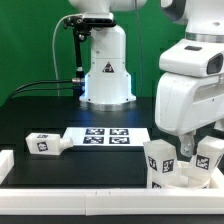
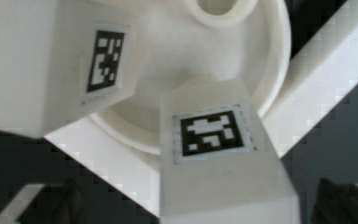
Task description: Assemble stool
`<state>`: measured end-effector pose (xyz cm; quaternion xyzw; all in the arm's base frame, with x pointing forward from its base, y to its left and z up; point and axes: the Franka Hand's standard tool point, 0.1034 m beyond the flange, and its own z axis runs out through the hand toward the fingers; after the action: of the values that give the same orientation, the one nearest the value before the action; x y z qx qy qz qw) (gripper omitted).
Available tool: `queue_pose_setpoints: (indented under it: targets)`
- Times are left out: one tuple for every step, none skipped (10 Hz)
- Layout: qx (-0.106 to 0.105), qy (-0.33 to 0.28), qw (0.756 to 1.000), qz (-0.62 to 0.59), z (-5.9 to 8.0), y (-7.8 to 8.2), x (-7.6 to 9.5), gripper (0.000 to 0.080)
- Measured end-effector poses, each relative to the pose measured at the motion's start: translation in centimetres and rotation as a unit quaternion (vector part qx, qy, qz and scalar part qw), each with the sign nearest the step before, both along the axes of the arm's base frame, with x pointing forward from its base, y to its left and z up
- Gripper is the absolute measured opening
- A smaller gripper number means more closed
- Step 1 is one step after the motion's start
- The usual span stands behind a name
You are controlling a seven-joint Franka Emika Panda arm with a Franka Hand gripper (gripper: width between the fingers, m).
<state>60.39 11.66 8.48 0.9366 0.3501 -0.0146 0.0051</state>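
The round white stool seat (image 2: 202,60) lies under my gripper at the exterior view's right (image 1: 186,181). Two chunky white tagged legs stand on it (image 1: 159,160) (image 1: 210,155). In the wrist view one leg (image 2: 215,135) with a square tag runs down between my fingers, and another tagged leg (image 2: 78,70) stands beside it. My gripper (image 2: 194,205) is open, with the dark fingers (image 2: 44,205) apart from the leg on both sides. In the exterior view the gripper (image 1: 188,148) hangs low over the right leg. A third loose leg (image 1: 45,143) lies on the table at the left.
The marker board (image 1: 105,135) lies flat mid-table. The arm's white base (image 1: 105,70) stands at the back with black cables to its left. White border rails run along the front (image 1: 90,190) and the left edge (image 1: 5,160).
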Motion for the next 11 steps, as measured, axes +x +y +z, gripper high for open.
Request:
queue_pose_setpoints:
  targets:
    - [0.000,0.000,1.000,-0.018,-0.01,-0.04,0.00,0.0562]
    - [-0.001,0.000,1.000,-0.018,-0.01,-0.11,0.01,0.0425]
    - [-0.001,0.000,1.000,-0.027,-0.02,-0.13,0.01,0.0425]
    - [-0.002,-0.001,0.998,-0.070,-0.03,-0.14,0.01,0.0331]
    - [-0.003,-0.002,0.994,-0.111,-0.04,-0.14,0.00,0.0331]
    - [-0.003,-0.002,0.991,-0.132,-0.05,-0.15,0.00,0.0331]
    - [-0.004,-0.003,0.983,-0.183,-0.05,-0.14,0.00,0.0331]
    - [-0.005,-0.005,0.970,-0.242,-0.02,-0.15,0.04,0.0331]
    - [-0.006,-0.006,0.944,-0.329,-0.02,-0.04,0.02,0.0331]
    - [-0.004,-0.007,0.917,-0.399,-0.02,0.04,0.04,0.0331]
    - [-0.003,-0.008,0.888,-0.461,-0.04,0.01,0.10,0.0333]
